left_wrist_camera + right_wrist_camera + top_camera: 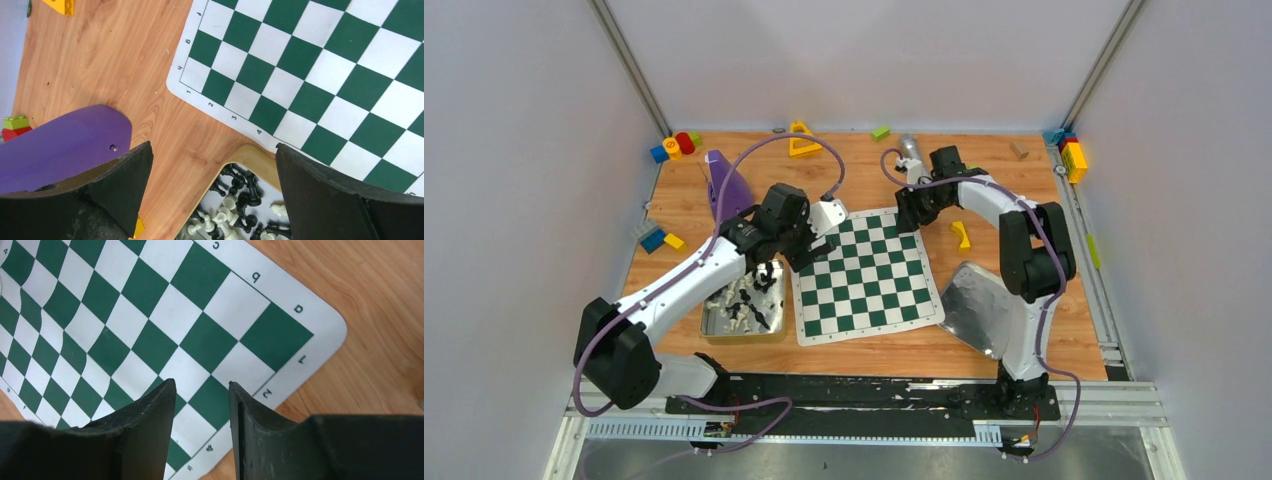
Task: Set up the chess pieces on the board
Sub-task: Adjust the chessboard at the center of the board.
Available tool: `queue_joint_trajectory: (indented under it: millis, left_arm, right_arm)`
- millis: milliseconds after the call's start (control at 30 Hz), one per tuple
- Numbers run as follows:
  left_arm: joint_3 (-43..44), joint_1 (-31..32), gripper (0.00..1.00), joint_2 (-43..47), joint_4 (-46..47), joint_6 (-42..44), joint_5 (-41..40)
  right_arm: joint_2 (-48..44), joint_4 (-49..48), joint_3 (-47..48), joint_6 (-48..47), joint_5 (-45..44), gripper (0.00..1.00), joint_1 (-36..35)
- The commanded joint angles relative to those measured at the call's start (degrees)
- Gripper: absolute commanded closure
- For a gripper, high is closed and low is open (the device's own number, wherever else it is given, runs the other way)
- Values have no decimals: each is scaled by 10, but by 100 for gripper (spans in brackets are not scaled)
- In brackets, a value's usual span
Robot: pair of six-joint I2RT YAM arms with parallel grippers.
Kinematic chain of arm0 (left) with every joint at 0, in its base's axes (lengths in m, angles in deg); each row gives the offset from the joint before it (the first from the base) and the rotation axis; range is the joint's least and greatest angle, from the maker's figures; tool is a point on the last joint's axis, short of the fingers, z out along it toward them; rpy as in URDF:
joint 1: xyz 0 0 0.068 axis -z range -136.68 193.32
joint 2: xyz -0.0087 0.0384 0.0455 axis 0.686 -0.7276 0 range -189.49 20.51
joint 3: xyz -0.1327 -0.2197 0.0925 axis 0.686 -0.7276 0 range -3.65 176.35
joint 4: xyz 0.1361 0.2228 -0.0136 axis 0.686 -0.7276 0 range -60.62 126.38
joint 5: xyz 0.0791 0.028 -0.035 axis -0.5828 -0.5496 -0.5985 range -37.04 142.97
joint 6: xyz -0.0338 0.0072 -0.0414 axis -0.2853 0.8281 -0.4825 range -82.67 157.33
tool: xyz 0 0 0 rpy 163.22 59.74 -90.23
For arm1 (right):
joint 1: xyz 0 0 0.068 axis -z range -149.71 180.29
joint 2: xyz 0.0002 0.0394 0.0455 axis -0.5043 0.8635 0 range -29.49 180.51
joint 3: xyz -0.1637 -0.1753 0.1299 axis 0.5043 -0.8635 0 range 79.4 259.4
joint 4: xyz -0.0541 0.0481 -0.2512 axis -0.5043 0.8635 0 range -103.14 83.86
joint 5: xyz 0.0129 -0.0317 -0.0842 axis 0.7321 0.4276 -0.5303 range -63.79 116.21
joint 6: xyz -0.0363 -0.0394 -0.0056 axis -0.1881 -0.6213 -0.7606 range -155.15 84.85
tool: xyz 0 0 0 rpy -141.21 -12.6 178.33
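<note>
The green and white board point(864, 275) lies flat in the middle of the table with no pieces showing on it. The chess pieces point(746, 300), black and white, lie heaped in a metal tray point(712, 322) left of the board. My left gripper point(796, 250) hovers over the tray's far corner by the board's left edge. In the left wrist view it point(212, 146) is wide open and empty above the pieces point(245, 205), with the board point(310, 75) beyond. My right gripper point(911, 215) hangs over the board's far right corner. In the right wrist view it point(201, 382) is partly open and empty above the board point(150, 315).
A second shiny tray point(979, 305) lies tilted at the board's right edge. A purple scoop-like object point(727, 180) stands behind the left arm. A yellow block point(962, 235), a yellow triangle point(802, 140), a green block point(880, 131) and block clusters point(674, 145) point(1069, 150) sit around the table edges.
</note>
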Motion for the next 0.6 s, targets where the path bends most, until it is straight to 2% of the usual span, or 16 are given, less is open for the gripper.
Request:
queue_joint_trajectory:
  millis: [0, 133, 300, 433, 567]
  left_arm:
    - [-25, -2, 0, 29, 27, 20, 30]
    - [-44, -2, 0, 32, 43, 38, 37]
    - [-48, -2, 0, 10, 44, 53, 27]
    - [-51, -2, 0, -4, 50, 59, 17]
    - [-55, -3, 0, -13, 57, 64, 8]
  right_arm:
    - [39, -50, 53, 49, -3, 58, -19]
    - [71, -52, 75, 66, -74, 64, -19]
    - [81, -53, 72, 82, -153, 66, -14]
    - [94, -52, 83, 115, -188, 68, -3]
    - [103, -52, 95, 147, -186, 68, 4]
